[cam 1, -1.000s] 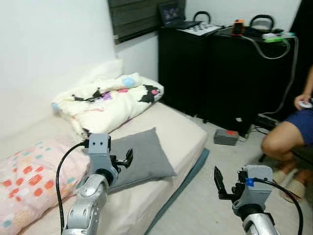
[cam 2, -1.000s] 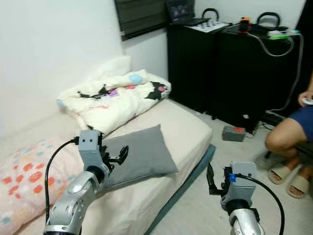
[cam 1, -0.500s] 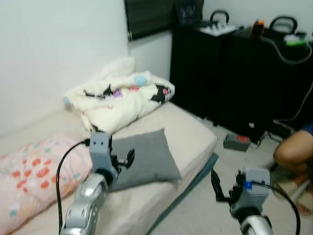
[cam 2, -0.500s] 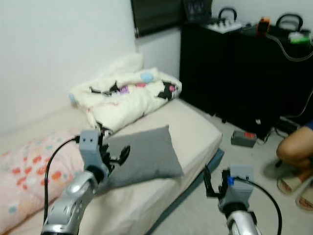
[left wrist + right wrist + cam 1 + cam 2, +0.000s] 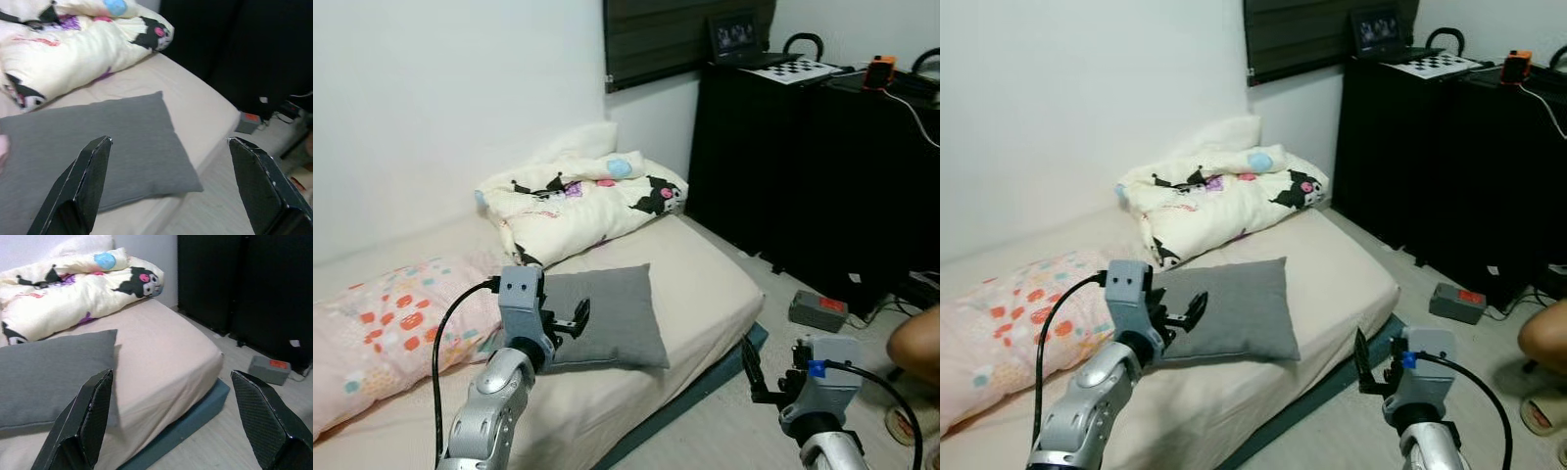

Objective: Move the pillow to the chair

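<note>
Pillow flat on the bed, both claws spread wide

Grey rectangular fabric pillow (image 5: 602, 315) lies flat on the beige mattress (image 5: 700, 279), between a pink patterned pillow (image 5: 382, 328) and a cream cartoon-print quilt (image 5: 582, 201). Left claw (image 5: 570, 318) hovers over the grey pillow's near edge, fingers wide apart, holding nothing. Right claw (image 5: 756, 377) hangs over the floor beside the bed, fingers splayed and empty too.

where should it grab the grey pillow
Probably the near right corner of the pillow, which lies flat near the mattress edge. Come from the floor side with the open left gripper, pinching the thin edge; the far side abuts the blanket.
</note>
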Available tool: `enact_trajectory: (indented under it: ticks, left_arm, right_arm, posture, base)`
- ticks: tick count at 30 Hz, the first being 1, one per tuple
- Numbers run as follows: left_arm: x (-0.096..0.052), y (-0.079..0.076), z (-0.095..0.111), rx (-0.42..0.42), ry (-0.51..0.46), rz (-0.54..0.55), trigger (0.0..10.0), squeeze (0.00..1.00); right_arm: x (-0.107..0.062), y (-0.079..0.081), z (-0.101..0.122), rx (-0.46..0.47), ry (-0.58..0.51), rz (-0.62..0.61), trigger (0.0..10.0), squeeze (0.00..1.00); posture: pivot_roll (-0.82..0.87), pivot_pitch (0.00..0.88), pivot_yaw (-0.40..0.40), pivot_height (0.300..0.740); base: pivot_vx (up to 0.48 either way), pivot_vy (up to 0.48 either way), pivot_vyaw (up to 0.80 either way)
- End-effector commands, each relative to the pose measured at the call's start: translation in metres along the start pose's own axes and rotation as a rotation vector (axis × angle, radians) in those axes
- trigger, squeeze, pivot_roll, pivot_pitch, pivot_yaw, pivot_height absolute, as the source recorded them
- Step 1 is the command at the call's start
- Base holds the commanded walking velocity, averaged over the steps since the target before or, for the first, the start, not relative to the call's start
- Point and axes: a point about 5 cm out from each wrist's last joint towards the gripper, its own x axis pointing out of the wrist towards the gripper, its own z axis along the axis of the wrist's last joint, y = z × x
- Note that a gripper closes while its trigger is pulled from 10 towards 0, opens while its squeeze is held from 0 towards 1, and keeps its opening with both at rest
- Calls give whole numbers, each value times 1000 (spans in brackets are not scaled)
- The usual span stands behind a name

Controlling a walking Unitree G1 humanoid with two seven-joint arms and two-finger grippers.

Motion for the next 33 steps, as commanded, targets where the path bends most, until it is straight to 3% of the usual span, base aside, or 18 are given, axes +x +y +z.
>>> enact_trajectory:
  ticks: [1,5,10,26,33]
  left_arm:
    - [-1,3,-2,8,14,1,10000,0]
    - [0,3,-2,7,15,1,10000,0]
    - [0,4,-2,-4,10,9,10000,0]
    - [-1,5,-2,-2,11,8,10000,0]
    - [-1,4,-3,-4,17,2,10000,0]
  right_arm:
    - [1,2,0,16,1,4,10000,0]
    - [1,2,0,18,0,4,10000,0]
    - [2,2,1,15,2,6,10000,0]
    - [1,2,0,15,12,5,10000,0]
    - [-1,2,-1,15,16,0,10000,0]
  posture:
    - [-97,11,11,740]
    - [-97,12,11,740]
    - [-93,18,12,740]
    - [-93,14,15,740]
    - [-94,8,17,740]
  base:
    - [0,-480,0]
    - [0,-480,0]
    - [0,0,0]
    - [0,0,800]
    - [0,0,166]
